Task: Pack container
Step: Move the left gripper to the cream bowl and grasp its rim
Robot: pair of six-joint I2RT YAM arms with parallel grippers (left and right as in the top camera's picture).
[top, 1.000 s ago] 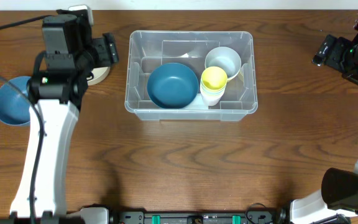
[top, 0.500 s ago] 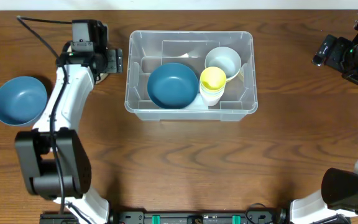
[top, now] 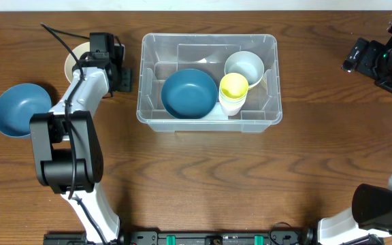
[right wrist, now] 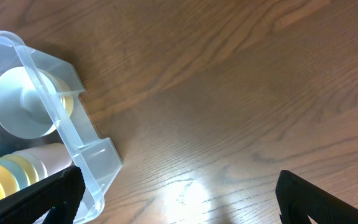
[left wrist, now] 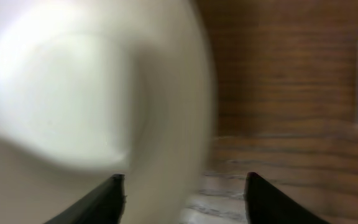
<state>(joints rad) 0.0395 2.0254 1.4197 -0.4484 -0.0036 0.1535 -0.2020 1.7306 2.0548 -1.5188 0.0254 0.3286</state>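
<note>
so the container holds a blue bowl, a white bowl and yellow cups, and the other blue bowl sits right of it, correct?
No. The overhead view shows the other blue bowl left of the container, not right. The blue bowl, white bowl and yellow cups are inside it as said.

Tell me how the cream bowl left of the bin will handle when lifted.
The cream bowl looks rigid and probably light. Its smooth rim might slip from the left claw. Wide and shallow, it likely won't tip.
</note>
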